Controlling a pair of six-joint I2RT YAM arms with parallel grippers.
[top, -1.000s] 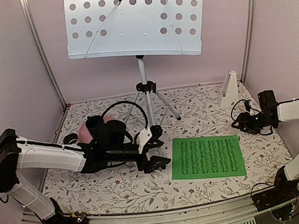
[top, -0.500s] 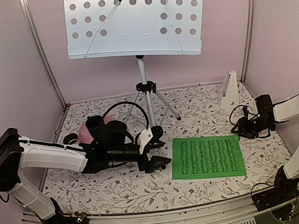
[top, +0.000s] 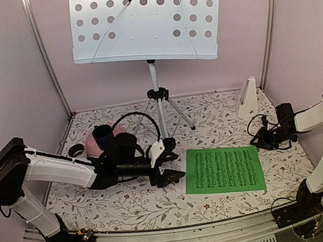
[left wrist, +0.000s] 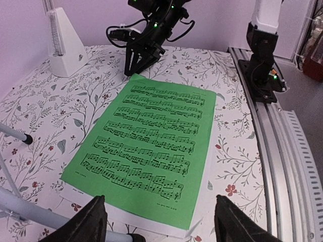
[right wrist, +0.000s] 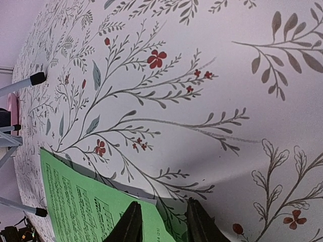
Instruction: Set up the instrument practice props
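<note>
Two sheets (top: 224, 169) lie stacked on the desk (top: 131, 203); my right tool (top: 255, 142) has slid to their corner, jaws narrowing astride it, not yet pinching. Left tool (top: 169, 167) waits open, so lifting looks imminent.

Floral table (top: 131, 206) — white sheet (left wrist: 151, 226) under green sheet (top: 224, 169), metronome (top: 247, 97), tripod stand (top: 149, 44), pink plate (top: 92, 144).

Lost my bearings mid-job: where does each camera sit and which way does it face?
Top: high at the near edge, facing the stand and back wall; left arm and right arm show.
Left wrist: low over the table, looking right along the green sheet to the right tool; left tool at bottom.
Right wrist: near the table, looking left over the sheet's corner; right tool at bottom.
Shared: both wrist views show the green sheet.
</note>
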